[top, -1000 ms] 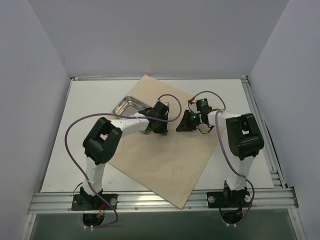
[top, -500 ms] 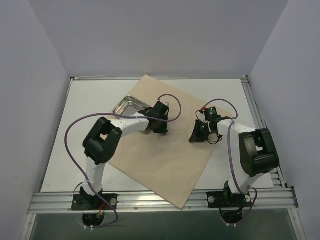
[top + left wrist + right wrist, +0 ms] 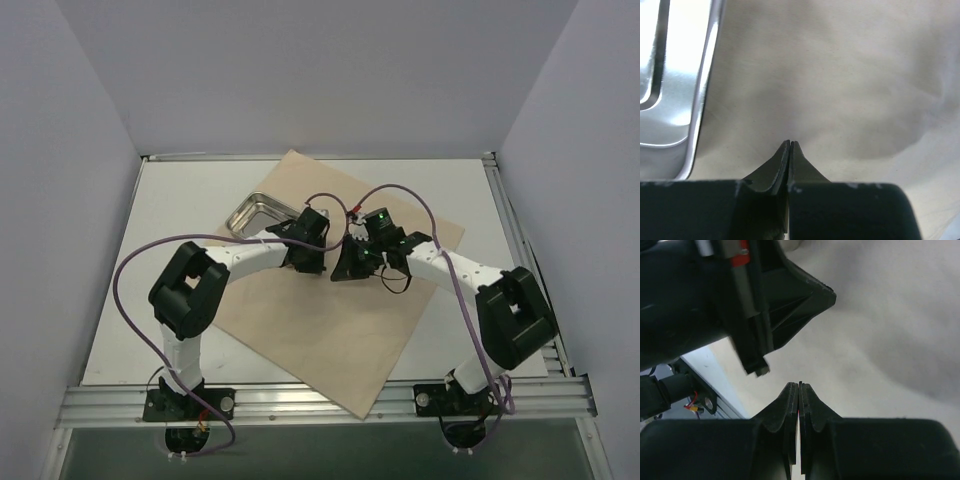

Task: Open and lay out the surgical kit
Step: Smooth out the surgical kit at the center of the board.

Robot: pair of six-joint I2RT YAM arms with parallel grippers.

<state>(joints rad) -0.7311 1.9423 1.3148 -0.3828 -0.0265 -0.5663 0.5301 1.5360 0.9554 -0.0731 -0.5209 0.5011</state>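
Currently the tan wrap sheet [image 3: 330,330] is seen spread flat as one large square, turned cornerwise on the white table [image 3: 175,210]. The steel tray [image 3: 250,212] is set on the sheet's far left part, near its edge. Both grippers are held over the middle of the sheet, close beside each other. The left gripper [image 3: 790,145] is shown with its jaws pressed together and nothing caught between them; bare sheet lies under its tips, and the tray's shiny rim is seen just to their left. The right gripper [image 3: 799,386] is likewise clenched on nothing, with plain sheet beneath it and the left gripper's black body just beside it.
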